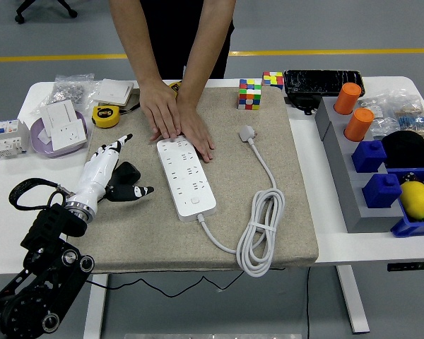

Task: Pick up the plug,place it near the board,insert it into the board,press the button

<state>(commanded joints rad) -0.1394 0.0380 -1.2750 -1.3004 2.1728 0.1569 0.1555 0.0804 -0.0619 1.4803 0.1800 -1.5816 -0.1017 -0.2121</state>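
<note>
While the person's hands (177,116) pin the board's (186,177) far end, the plug (248,133) lies beyond the board from the left robot hand (109,173), fingers spread, empty; cable trailing nearward.

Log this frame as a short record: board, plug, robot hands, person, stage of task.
board: white power strip lying on the beige mat, nothing plugged in
plug: white plug on the mat, right of the strip, untouched
left hand: left hand open, beside the strip's left edge, holding nothing
right hand: not in view
person: both hands pressing the strip's far end
stage: plug not yet picked up
</note>
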